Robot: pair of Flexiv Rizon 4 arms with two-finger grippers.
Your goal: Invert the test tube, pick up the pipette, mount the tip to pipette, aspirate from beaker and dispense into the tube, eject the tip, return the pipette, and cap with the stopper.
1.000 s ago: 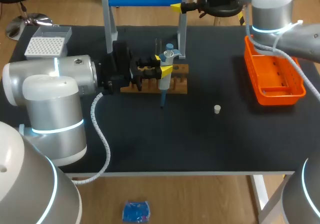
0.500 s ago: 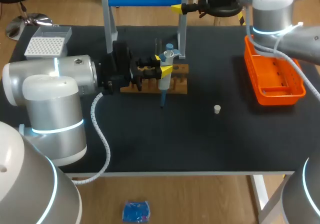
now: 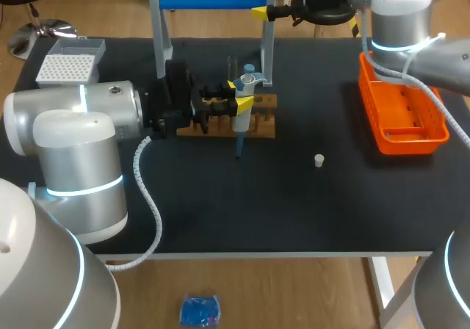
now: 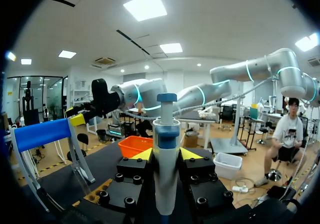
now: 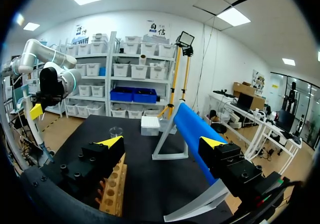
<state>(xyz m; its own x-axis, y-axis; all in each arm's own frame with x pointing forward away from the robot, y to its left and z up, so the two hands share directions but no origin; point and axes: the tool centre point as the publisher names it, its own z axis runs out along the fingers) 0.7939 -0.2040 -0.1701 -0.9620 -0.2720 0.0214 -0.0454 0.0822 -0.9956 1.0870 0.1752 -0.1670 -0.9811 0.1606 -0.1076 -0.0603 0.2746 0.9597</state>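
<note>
Gripping a slim, smooth white-and-blue pipette [image 4: 166, 194], the left hand [image 4: 166, 154].

Right hand [image 5: 161, 142] spread wide, gripping nothing. Blue-barred stand [image 5: 192, 134] on the black tabletop [image 5: 140, 179] just ahead, its bar running close by one finger. Wooden rack [image 5: 115, 191] under the other finger. Farther ahead: a clear beaker [image 5: 116, 131], then a white box [image 5: 150, 125] near the stand's leg.
</note>
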